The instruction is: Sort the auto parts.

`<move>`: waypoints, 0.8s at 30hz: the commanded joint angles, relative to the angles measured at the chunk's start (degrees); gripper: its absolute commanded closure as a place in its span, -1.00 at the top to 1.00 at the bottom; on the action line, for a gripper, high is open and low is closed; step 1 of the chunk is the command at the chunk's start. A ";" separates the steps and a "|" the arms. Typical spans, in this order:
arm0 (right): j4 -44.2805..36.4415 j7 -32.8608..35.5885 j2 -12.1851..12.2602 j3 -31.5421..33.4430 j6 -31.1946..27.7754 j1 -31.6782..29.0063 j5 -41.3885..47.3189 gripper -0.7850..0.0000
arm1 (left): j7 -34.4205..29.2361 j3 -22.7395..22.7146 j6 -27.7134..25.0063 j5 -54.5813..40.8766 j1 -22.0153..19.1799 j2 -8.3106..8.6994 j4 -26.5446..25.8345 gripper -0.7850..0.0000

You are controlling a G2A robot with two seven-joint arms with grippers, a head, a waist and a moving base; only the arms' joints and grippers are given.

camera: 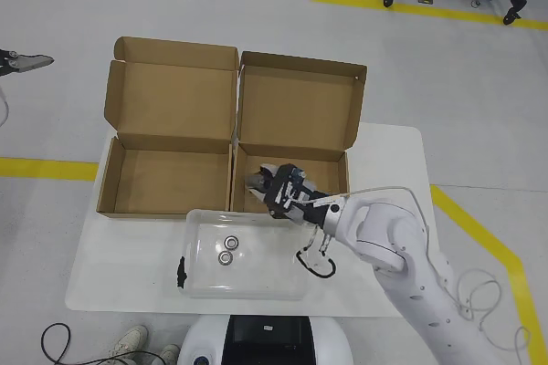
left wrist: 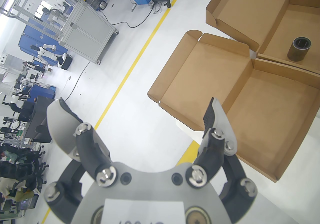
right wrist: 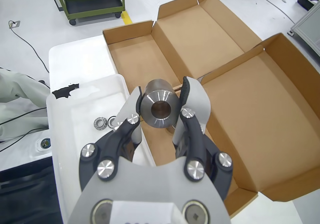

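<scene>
One bearing [right wrist: 111, 120] lies half hidden behind the right claw [right wrist: 162, 84]; beneath its held sleeve [right wrist: 158, 110], another part [right wrist: 169, 130] barely shows.

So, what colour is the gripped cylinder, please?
The cylinder is shiny silver-grey, clearest in right wrist view.

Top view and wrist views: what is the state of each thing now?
Left box: open, empty.
Right box: open.
Metal sleeve: gripped, over the right box.
Right gripper: fingers shut on the metal sleeve.
Left gripper: open, empty.
Tray: holds two bearings.
</scene>
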 commanded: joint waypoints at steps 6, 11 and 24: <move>4.72 -0.72 -0.04 -0.21 0.88 0.90 -0.59 -1.00 | 0.00 0.00 0.00 0.00 0.00 0.00 0.00 1.00; 8.95 0.04 -0.38 -0.69 3.97 2.25 0.61 -1.00 | 0.00 0.00 0.00 0.00 0.00 0.00 0.00 1.00; 17.24 5.25 -1.36 -1.73 14.19 5.61 1.07 -1.00 | 0.00 0.00 0.00 0.00 0.00 0.00 0.00 1.00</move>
